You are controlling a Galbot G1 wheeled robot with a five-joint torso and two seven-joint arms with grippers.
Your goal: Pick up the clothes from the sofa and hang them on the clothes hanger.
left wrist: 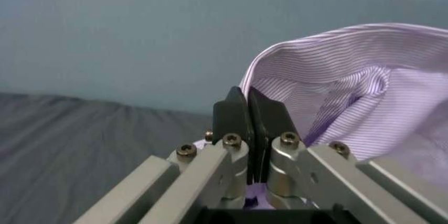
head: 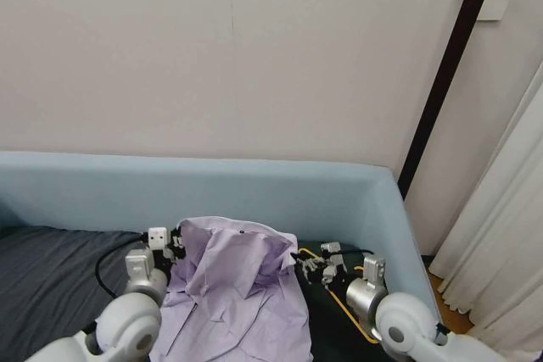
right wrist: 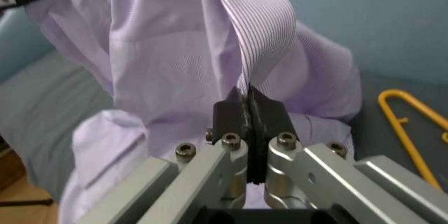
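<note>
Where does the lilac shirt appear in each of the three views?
Head view: the lilac shirt is low in the middle, between the left gripper and the right gripper.
Left wrist view: it rises just behind the left gripper.
Right wrist view: its striped edge is pinched by the right gripper.
Shared landmark: the light blue sofa back.

- A plain off-white wall [head: 237, 48] stands behind, evenly lit.
- The sofa [head: 254, 188] has a pale blue padded back and side; its seat [head: 51, 269] is dark grey.
- A dark brown post [head: 441, 74] rises right of the wall.
- A white curtain [head: 509, 235] hangs in folds at far right.
- Wooden floor [head: 447, 290] shows beside the sofa.
</note>
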